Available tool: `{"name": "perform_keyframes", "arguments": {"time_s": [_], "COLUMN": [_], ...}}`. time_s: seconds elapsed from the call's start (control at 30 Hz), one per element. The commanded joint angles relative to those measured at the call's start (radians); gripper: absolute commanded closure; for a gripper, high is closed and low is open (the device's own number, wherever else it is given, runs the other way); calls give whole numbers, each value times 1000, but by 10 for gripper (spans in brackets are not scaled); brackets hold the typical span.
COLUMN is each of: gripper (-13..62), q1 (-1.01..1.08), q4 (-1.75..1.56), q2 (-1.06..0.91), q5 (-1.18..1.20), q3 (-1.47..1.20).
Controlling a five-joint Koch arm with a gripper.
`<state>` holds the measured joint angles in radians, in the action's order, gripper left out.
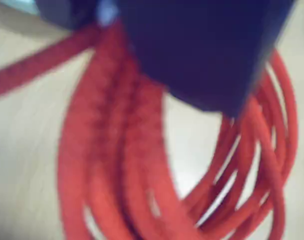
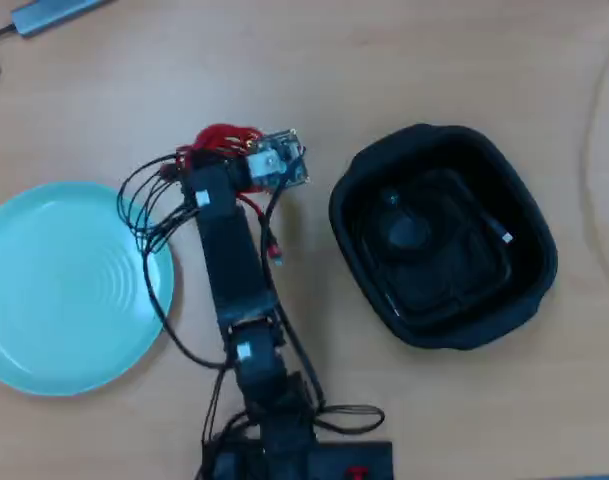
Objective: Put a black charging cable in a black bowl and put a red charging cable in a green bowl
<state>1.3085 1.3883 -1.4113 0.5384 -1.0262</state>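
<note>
- Broadly, your table [image 2: 404, 60] carries both bowls: the green bowl [image 2: 54, 300] lies well off to the overhead view's left of the pincer and a little toward the arm's base, and that direction is what the coming move turns on.
- On the opposite side, to the pincer's right in the overhead view, sits the black bowl [image 2: 384, 170], with the black charging cable [image 2: 454, 225] seemingly already coiled inside, though dark on dark makes that hard to confirm.
- Directly at the pincer [image 2: 224, 145], the red charging cable [image 1: 117, 165] hangs in loops beneath the dark jaw, its long axis running away down the wrist view.
- You are gripping the red coil, though the blur hides the jaw tips.
</note>
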Motion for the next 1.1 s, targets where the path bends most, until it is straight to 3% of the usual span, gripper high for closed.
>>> {"name": "perform_keyframes", "arguments": {"time_s": [0.0, 0.27, 1.07], "gripper": [570, 570, 570], "q1": [-6, -117, -663], "q4": [-5, -11, -118], "q2": [-176, -278, -265], "q5": [-2, -2, -67], "q3": [57, 58, 60]}}
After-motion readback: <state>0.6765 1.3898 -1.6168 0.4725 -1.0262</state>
